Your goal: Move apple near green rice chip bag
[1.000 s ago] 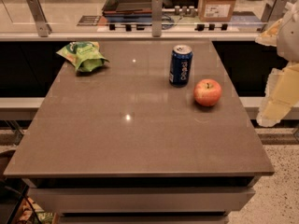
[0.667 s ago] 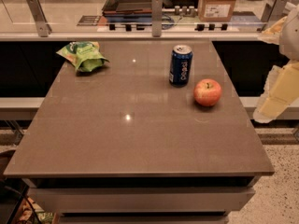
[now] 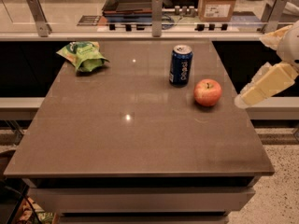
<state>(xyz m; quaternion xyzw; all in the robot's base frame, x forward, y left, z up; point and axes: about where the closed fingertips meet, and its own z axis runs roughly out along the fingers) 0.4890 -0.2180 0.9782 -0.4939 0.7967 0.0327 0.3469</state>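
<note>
End effector [image 3: 267, 85] hangs off the table's [image 3: 140, 139] right edge; grip state: open. Apple [image 3: 208, 92] on table, near it to the left, no contact. Can [image 3: 180, 65] just beyond apple, further left/back. Bag [image 3: 83, 55] well apart, far-left back corner.

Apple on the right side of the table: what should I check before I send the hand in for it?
1. Small round red-orange apple in view, sitting free on the brown table: ok.
2. Hand located: off the table's right edge, beside the apple and apart from it: ok.
3. Blue soda can upright, behind and left of the apple, close but not touching: ok, mind it.
4. Light-green wrinkly foil snack bag in view at the far left corner: ok.
5. Route to the bag: bare tabletop in front of the can: ok.
6. Apple near bag: not ok, opposite sides.
</note>
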